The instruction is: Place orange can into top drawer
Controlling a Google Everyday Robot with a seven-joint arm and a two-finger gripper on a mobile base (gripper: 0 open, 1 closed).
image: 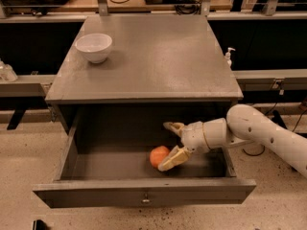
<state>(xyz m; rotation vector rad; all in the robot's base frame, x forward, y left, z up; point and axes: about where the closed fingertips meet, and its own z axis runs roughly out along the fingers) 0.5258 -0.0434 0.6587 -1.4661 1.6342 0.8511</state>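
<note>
The orange can (pixel 159 156), really a small round orange ball, lies on the floor of the open top drawer (pixel 70 153), a little right of the middle and closer to the front panel than to the back. The gripper (pixel 166 146) is inside the drawer just to the ball's right, reaching in from the right side. Its two fingers are spread apart and clamp nothing. The lower finger (pixel 175 157) lies along the ball's right side, touching it or very nearly. The upper finger (pixel 173 126) points left above and behind the ball, apart from it. The ball sits at the mouth of the spread fingers, near their tips, resting on the drawer floor.

The white arm (pixel 268 135) runs from the gripper's wrist over the drawer's right wall and off to the lower right. A small metal knob (pixel 146 200) sits at the centre of the drawer front. On the grey cabinet top (pixel 158 56) above, a white bowl (pixel 94 47) stands near the back left corner, well apart from the ball.
</note>
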